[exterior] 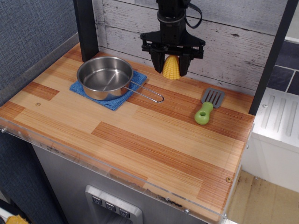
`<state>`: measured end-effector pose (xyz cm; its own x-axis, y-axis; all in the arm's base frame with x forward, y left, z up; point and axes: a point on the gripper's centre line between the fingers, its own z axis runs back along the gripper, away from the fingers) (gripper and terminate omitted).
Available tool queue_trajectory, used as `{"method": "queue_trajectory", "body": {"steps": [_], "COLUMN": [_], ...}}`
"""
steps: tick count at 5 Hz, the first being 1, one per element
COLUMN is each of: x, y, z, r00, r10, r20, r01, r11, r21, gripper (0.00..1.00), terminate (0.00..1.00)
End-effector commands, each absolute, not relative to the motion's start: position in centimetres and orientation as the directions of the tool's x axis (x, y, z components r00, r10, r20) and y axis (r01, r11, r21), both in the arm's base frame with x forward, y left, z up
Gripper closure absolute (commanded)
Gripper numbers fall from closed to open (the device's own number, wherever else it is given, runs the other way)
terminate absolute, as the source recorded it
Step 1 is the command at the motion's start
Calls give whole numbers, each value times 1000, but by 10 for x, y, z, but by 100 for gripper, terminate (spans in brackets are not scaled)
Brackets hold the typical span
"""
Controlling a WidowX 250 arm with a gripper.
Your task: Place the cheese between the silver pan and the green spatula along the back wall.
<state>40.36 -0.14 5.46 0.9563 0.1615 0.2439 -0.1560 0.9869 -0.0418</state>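
The cheese [171, 68] is a small yellow ridged dome, held between the black fingers of my gripper [171, 65], which is shut on it. It hangs just at the wooden counter's back edge, close to the back wall [210, 42] of whitewashed planks. The silver pan [104, 77] stands to its left on a blue cloth, its wire handle [148, 93] pointing right. The green spatula [208, 107] lies to the right, grey blade toward the wall. I cannot tell whether the cheese touches the counter.
A blue cloth [112, 95] lies under the pan. A black post [85, 28] stands at the back left, and a dark post [273, 51] bounds the right side. A clear acrylic lip [117, 170] runs along the counter's front edge.
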Motion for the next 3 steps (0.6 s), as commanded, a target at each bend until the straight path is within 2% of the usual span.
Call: {"method": "queue_trajectory", "body": {"steps": [1,2,3], "x": [398,398,399], "y": [-3,-4,-4], "z": [56,47,40], "r00": [963,967,966], "r10": [149,139,156], "r20": [226,212,206], "r01": [-140,-129,-144], "r11": [989,990,987], "r21": [-54,-60,-71], "gripper": [100,100,0], "terminate": [0,0,0]}}
